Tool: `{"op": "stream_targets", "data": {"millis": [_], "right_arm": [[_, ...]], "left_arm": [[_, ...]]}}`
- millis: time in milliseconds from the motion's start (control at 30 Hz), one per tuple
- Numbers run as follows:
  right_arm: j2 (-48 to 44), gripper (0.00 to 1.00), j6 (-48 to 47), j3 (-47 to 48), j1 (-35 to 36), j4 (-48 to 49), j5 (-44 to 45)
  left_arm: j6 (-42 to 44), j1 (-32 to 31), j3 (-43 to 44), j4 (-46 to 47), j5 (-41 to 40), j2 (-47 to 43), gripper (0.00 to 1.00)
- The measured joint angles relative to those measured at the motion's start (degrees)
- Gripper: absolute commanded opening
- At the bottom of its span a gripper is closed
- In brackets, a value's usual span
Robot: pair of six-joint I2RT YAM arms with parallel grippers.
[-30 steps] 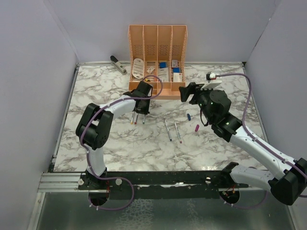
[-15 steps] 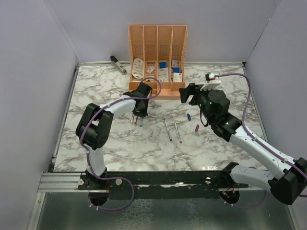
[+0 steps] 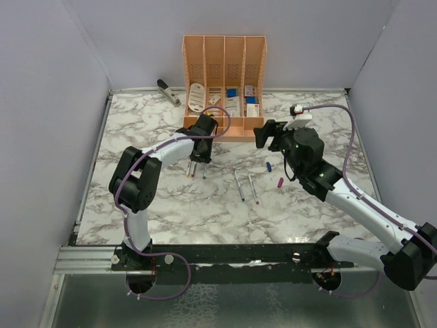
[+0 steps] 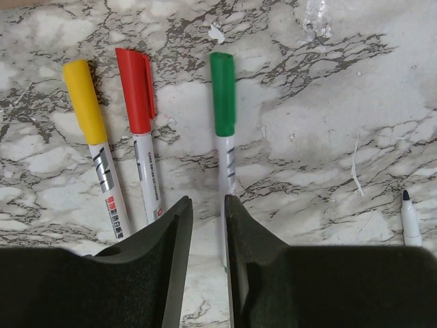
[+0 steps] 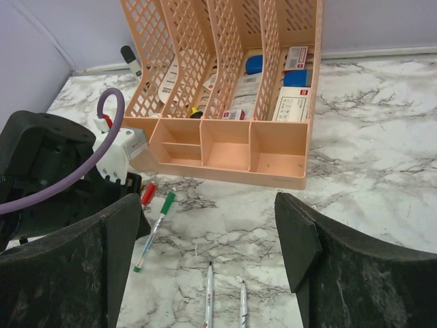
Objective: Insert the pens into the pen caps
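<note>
**Top view:** The left gripper point(image 3: 198, 162) hangs over three capped pens point(image 3: 196, 171) lying side by side on the counter point(image 3: 136, 130), near the organizer point(image 3: 224, 65). Change over the last second: its jaws have parted slightly. I read this as the third pen let go, so three of five are done. Two bare pens point(image 3: 246, 186) lie mid-counter. The blue cap point(image 3: 269, 166) and magenta cap point(image 3: 280, 182) lie loose to their right. The right gripper point(image 3: 261, 134) hovers beyond them.

**Left wrist:** There is a narrow gap between the jaws, with the green pen's barrel showing in it, along one finger. The yellow pen point(image 4: 92, 137), red pen point(image 4: 140, 130) and green pen point(image 4: 224, 123) are capped; colours are plain here but faint from above. The green barrel passes under one finger's edge and looks free.

**Right wrist:** The jaws are wide, with nothing between. The green pen and the bare pens' ends show. The yellow pen and the loose caps do not.
</note>
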Motion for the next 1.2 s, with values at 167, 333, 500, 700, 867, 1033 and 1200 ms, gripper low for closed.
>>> {"op": "stream_targets", "data": {"millis": [167,333,500,700,867,1033,1200], "right_arm": [[0.6,0.79,0.0,0.0,0.0,0.0,0.0],[0.7,0.8,0.0,0.0,0.0,0.0,1.0],[1.2,0.76,1.3,0.0,0.0,-0.2,4.8],[3.3,0.65,4.2,0.0,0.0,-4.0,10.7],[5.7,0.61,6.4,0.0,-0.2,-8.9,12.2],[8.3,0.6,9.8,0.0,-0.5,-14.8,12.9],[8.3,0.59,11.7,0.0,-0.8,-17.6,14.4]], "left_arm": [[-0.1,0.0,0.3,0.0,-0.3,0.0,0.3],[-0.1,0.0,0.3,0.0,-0.8,0.0,0.3],[0.1,0.0,1.1,-0.3,-0.8,0.0,0.3],[1.0,0.0,1.9,-0.1,1.4,-1.9,0.29],[2.4,-2.4,2.0,0.0,5.5,-3.7,0.3],[3.0,-8.1,1.3,0.2,9.4,-3.9,0.34],[3.2,-12.7,0.5,-0.9,11.0,-3.8,0.41]]}}
